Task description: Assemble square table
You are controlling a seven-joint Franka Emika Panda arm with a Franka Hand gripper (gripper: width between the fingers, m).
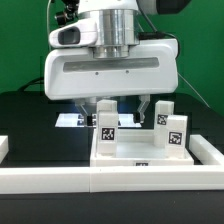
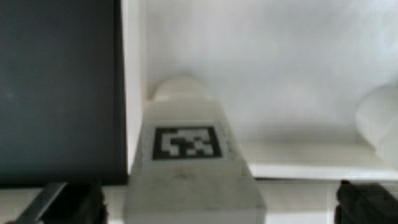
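nearest to us runs the long white rail [image 1: 110, 178] across the front of the black table [image 1: 20, 110], and we read the scene from the exterior view's left to its right. at the left, a little way back, a flat white marker board [image 1: 68, 119] lies on the black surface, half hidden behind the arm. next comes the square table top [image 1: 125, 150], a white tray with a raised rim, pushed up against the rail. on it stands one white block leg [image 1: 106, 124] with a tag on its face, upright, its long axis vertical. further right two more tagged legs [image 1: 171, 128] stand close together at the tray's right side; we cannot tell whether any of them is already fixed in. above all this hangs the gripper [image 1: 122, 108], its jaws spread wide, though not fully, and holding nothing. the relation the next move turns on, as we judge it: the left leg sits directly below the claw and between its two fingers. in the wrist view the leg [image 2: 187, 150] rises centred between the dark fingertips [image 2: 68, 203], with a gap on either side, so nothing is touching yet. we judge that a straight descent would bring the pads level with the leg's flanks before closing across its short width
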